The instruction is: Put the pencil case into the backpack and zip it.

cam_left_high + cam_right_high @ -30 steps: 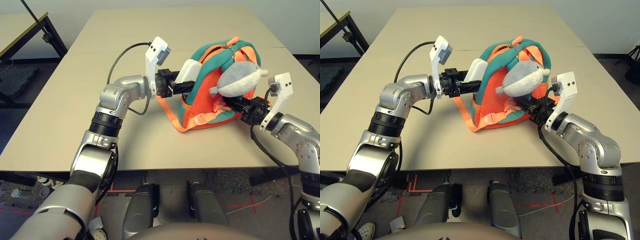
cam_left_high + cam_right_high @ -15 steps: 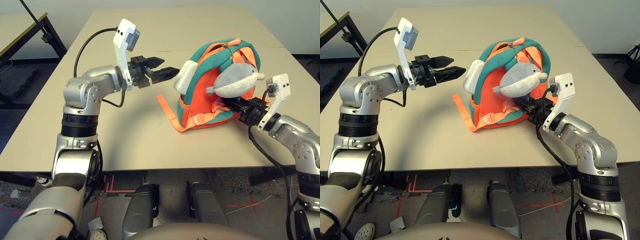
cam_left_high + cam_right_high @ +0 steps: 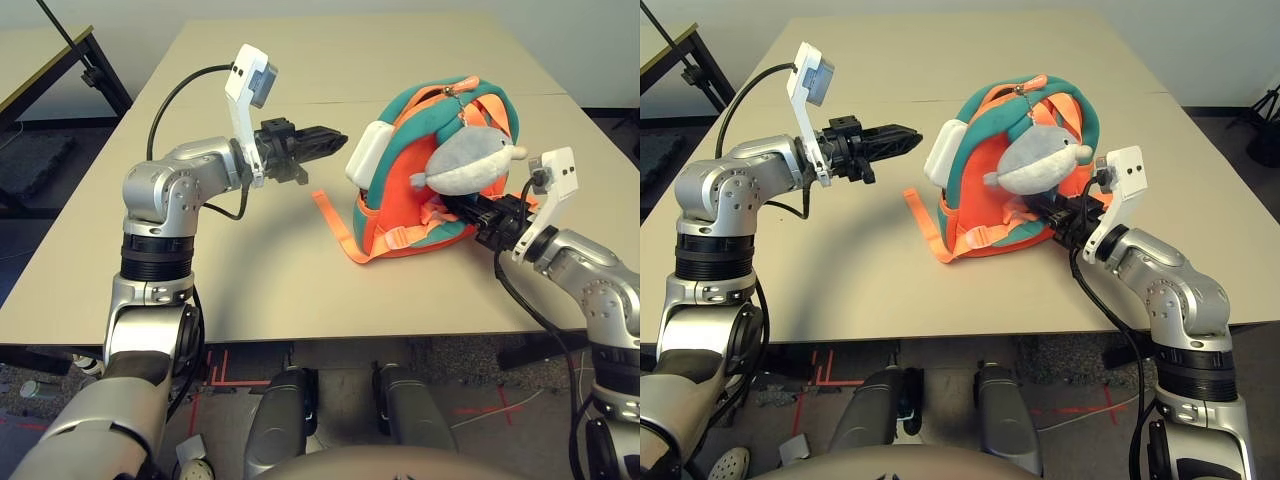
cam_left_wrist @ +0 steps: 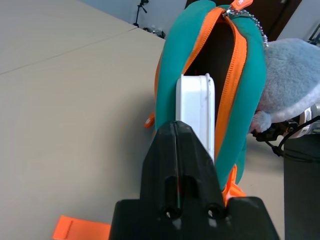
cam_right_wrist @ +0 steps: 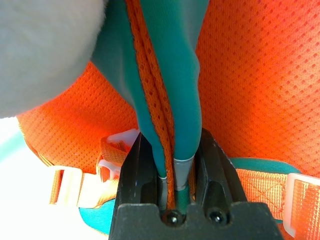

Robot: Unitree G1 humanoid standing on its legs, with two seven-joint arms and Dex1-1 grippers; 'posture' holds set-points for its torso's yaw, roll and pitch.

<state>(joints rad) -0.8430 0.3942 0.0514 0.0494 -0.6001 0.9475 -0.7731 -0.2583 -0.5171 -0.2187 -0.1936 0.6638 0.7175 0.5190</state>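
- Looks like smooth, hard plastic on the pencil case (image 4: 192,102)
- Perforated mesh cloth and smooth teal fabric on the backpack (image 5: 260,75)
- Soft, fuzzy plush on the whale charm (image 4: 290,80)
- Shiny metal in the ball chain (image 4: 256,22)
- Smooth and matt across the tabletop (image 3: 270,290)

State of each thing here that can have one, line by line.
backpack: unzipped, zip gaping
pencil case: partly inside the backpack, end sticking out
left gripper: shut, empty, short of the case
right gripper: closed on a teal-and-orange backpack strap
whale charm: attached by its chain
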